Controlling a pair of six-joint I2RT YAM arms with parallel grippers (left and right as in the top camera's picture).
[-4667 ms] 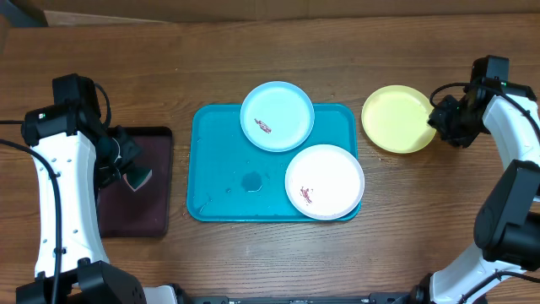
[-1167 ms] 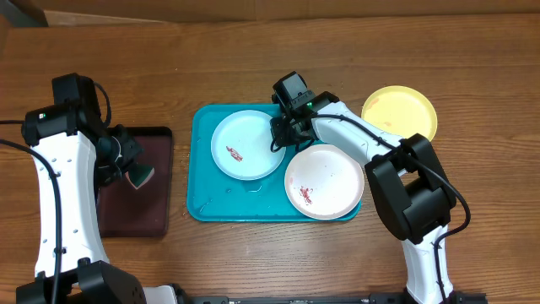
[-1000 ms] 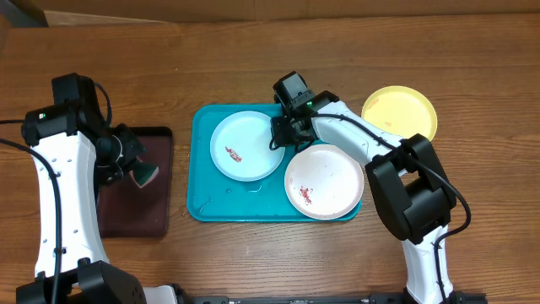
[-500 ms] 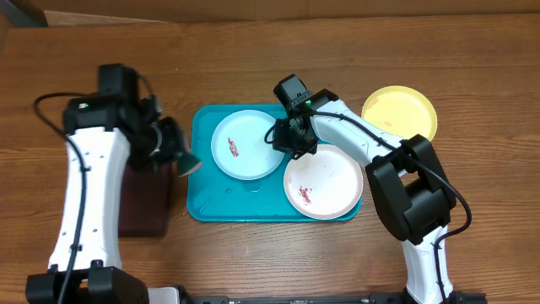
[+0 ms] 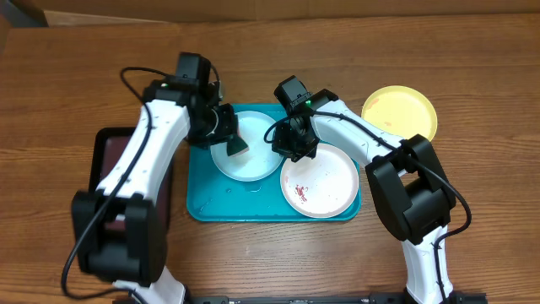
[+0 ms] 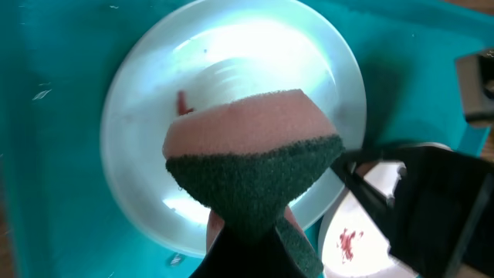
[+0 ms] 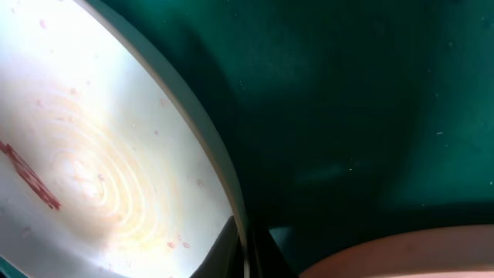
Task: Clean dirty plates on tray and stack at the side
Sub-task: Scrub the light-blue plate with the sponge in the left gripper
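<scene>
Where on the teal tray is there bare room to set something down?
The large teal-blue plastic tray is bare along its front-left strip, below the light blue round plate and left of the white round plate. Its back is crowded by both hands.

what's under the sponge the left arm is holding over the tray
The light blue plate lies under the sponge, on the teal tray. A red smear peeks past the sponge's edge; the plate's centre is covered.

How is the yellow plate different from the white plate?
The yellow plate sits on the bare wooden table, while the white plate lies in the teal tray. The white plate shows a reddish smear; the yellow plate shows none I can see. Both are round, shallow and look the same size.
</scene>
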